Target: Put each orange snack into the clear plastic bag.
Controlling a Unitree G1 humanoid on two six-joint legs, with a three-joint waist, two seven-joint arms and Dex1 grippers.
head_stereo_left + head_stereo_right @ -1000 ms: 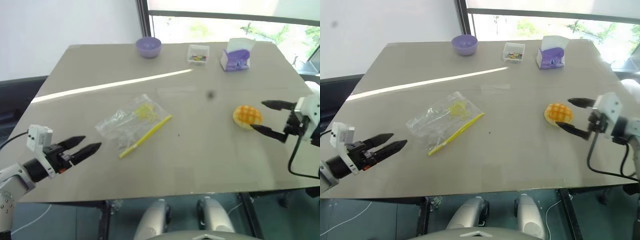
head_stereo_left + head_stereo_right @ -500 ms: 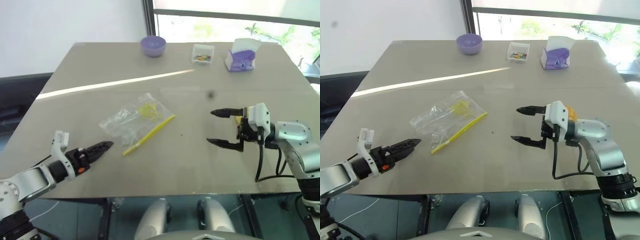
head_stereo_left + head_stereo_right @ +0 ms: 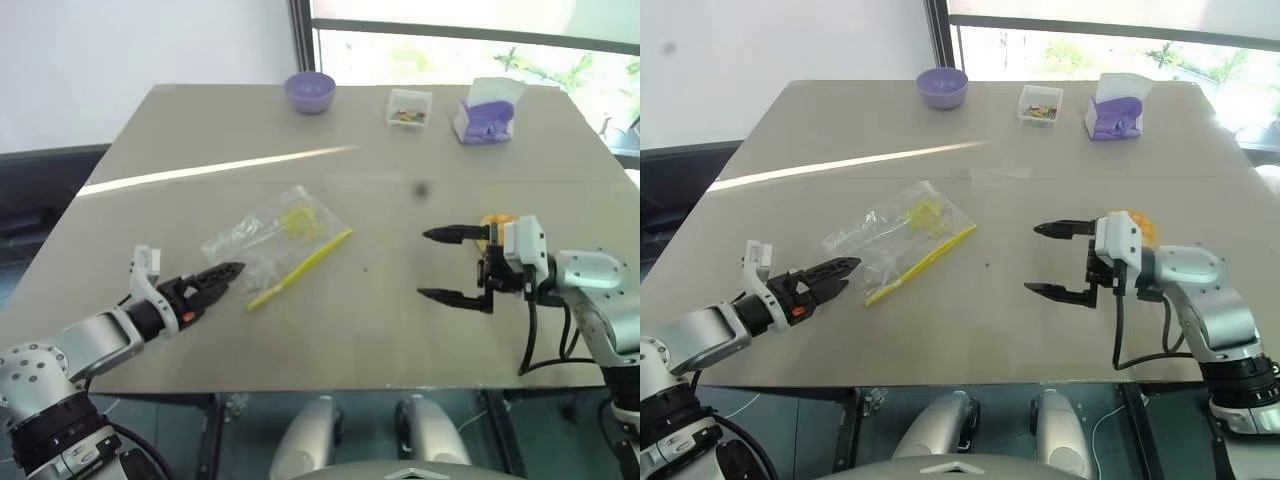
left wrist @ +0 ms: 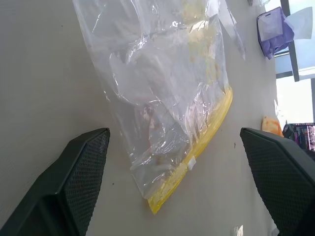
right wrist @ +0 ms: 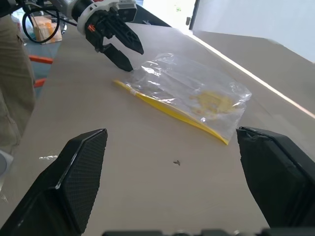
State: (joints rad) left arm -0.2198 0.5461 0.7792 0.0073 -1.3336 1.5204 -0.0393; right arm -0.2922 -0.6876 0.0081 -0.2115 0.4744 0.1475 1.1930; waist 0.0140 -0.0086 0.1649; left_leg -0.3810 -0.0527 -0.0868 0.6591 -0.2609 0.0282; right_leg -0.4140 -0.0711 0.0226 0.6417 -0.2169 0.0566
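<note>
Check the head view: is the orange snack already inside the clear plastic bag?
No. The orange snack lies on the table behind the right gripper, well apart from the clear plastic bag.

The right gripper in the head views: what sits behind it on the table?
Behind the open right gripper a slice of the orange snack peeks out on the table. Most of the snack, including its grid top, is covered by the gripper's white body.
</note>
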